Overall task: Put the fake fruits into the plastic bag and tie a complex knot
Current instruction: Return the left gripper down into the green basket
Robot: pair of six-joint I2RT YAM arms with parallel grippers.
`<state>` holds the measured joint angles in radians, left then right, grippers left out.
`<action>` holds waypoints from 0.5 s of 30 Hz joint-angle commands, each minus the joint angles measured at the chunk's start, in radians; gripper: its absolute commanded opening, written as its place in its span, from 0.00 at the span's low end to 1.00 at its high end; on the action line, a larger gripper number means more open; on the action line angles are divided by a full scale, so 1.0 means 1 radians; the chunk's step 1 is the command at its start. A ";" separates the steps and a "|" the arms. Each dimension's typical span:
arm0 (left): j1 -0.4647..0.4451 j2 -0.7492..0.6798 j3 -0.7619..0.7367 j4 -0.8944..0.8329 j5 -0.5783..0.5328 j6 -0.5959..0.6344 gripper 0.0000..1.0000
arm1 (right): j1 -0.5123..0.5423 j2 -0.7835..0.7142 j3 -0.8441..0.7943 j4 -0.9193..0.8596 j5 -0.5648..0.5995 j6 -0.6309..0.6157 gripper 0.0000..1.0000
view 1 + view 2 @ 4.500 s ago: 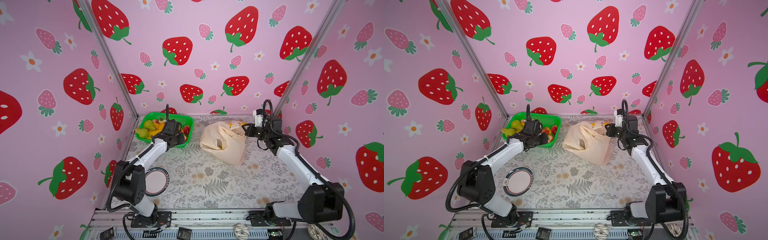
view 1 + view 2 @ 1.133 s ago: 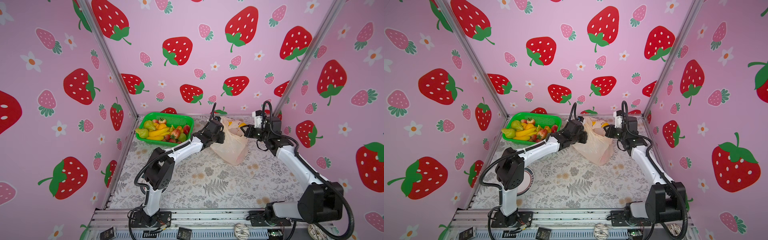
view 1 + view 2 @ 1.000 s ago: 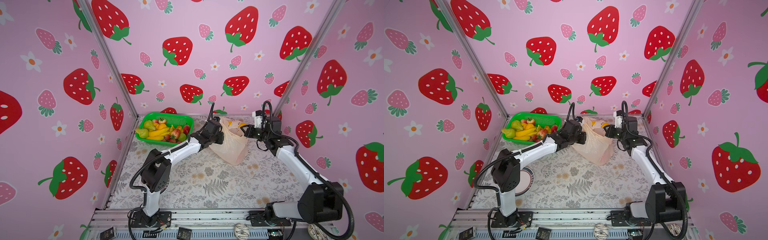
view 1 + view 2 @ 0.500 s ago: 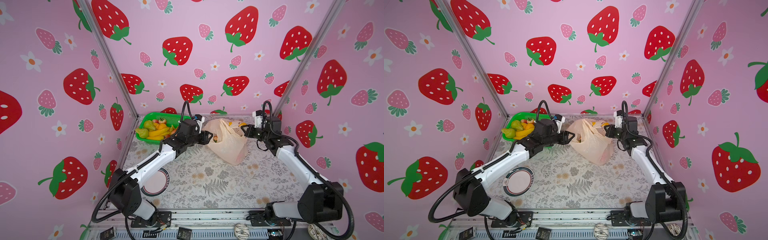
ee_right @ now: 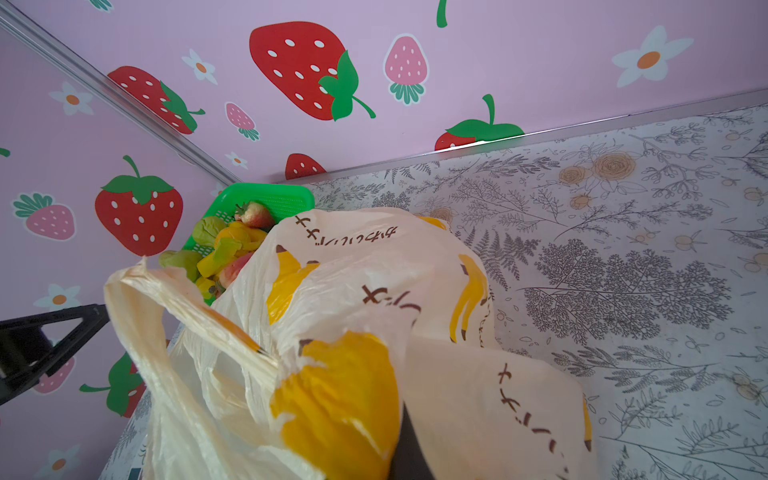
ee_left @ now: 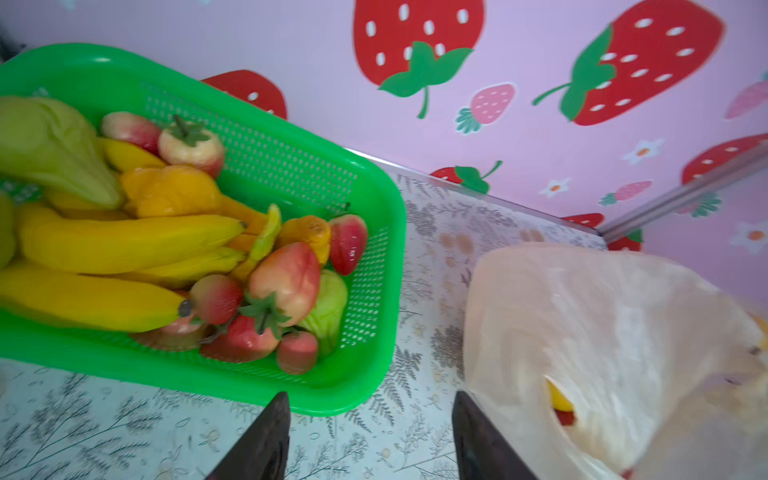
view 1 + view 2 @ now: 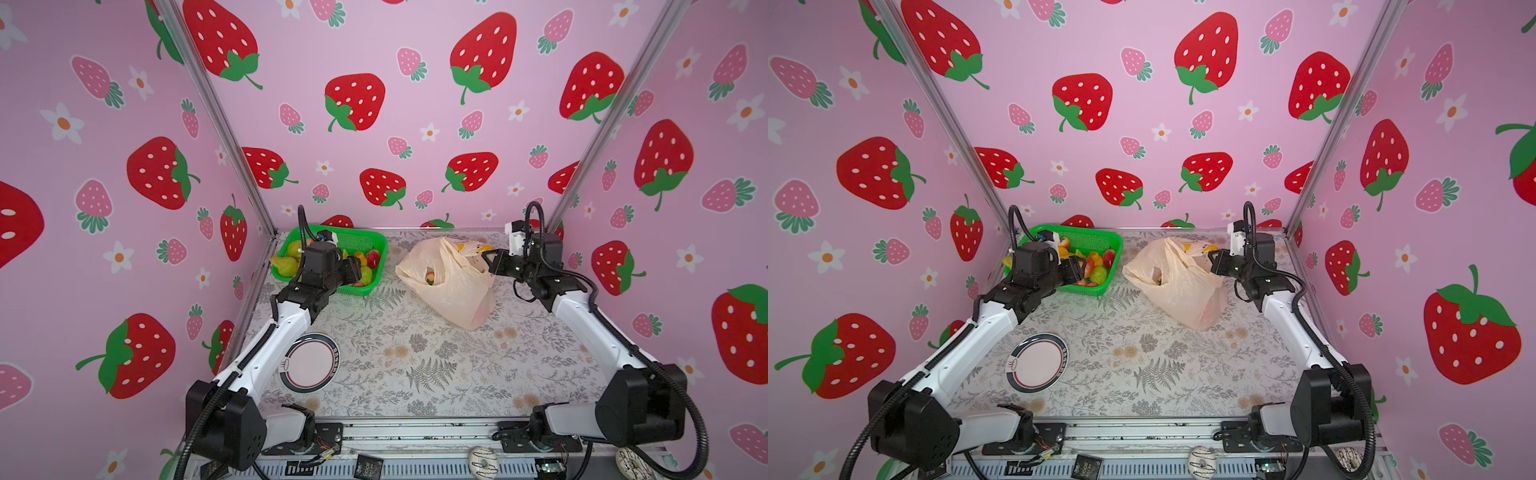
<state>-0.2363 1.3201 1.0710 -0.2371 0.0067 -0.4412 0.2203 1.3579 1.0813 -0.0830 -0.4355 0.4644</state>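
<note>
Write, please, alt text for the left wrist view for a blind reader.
A green perforated plastic basket heaped with glossy fake fruits such as bananas and strawberries sits on a floral-patterned table beside a translucent peach plastic bag. The left gripper, open and empty, frames the gap between them.

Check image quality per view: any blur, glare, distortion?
In both top views: sharp, even soft light, faint shadows, and the wide angle splays each corner post. Left wrist view: the fake fruits and plastic bag look smeared and soft. Right wrist view: the bag's near folds are out of focus, the floral mat is crisp. No blown-out glare in any view.
</note>
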 commanded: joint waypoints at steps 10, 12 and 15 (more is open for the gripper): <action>0.095 0.195 -0.001 -0.009 0.008 0.003 0.44 | 0.001 0.009 0.003 0.001 -0.009 -0.043 0.07; 0.101 0.225 0.014 -0.010 0.017 0.018 0.42 | 0.001 0.011 0.001 0.002 -0.009 -0.043 0.07; 0.106 0.264 0.041 -0.010 0.030 0.044 0.37 | 0.001 0.012 -0.001 0.002 -0.011 -0.043 0.07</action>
<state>-0.1352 1.5555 1.0698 -0.2501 0.0189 -0.4278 0.2203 1.3602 1.0813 -0.0834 -0.4377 0.4404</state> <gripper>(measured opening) 0.375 0.075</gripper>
